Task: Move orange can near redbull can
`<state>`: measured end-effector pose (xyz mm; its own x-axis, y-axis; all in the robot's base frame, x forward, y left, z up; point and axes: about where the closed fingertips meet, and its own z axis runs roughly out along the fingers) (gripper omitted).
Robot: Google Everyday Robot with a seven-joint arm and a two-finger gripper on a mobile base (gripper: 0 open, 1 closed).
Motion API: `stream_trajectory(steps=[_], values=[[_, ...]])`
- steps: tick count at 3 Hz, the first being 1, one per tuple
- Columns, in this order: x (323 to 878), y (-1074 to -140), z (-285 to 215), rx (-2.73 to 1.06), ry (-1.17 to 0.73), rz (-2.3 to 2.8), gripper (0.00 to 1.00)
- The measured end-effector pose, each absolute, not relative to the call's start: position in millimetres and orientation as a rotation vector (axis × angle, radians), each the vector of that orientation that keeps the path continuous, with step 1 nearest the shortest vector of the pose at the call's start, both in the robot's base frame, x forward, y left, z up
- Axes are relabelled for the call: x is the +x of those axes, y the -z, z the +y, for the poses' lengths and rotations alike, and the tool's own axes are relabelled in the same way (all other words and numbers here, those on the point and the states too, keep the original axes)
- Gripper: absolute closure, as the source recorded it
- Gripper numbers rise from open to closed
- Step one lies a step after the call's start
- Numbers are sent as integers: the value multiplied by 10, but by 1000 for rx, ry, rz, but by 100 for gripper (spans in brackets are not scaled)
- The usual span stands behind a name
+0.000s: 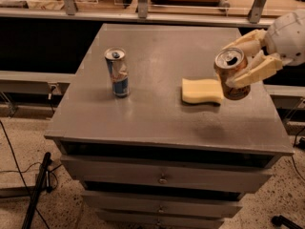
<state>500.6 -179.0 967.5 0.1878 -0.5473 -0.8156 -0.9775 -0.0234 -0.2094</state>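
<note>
The orange can (232,73), copper-coloured with a silver open top, is held tilted above the right side of the grey table (157,113). My gripper (244,60) comes in from the right and is shut on it, one cream finger behind the can and one across its front. The redbull can (117,72), slim, blue and silver, stands upright on the left part of the table, well apart from the orange can.
A yellow sponge (202,90) lies on the table just left of and below the held can. Drawers run under the table front. A railing and shelf stand behind the table. Cables and a stand leg lie on the floor at left.
</note>
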Motion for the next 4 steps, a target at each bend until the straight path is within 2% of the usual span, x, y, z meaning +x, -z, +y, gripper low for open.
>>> stream_trajectory(steps=[1, 2, 4], values=[[4970, -9908, -1582, -1515, -752, 1329, 100], [4940, -10184, -1253, -1409, -727, 1288, 100], [5004, -10176, -1213, -1398, -728, 1290, 100]])
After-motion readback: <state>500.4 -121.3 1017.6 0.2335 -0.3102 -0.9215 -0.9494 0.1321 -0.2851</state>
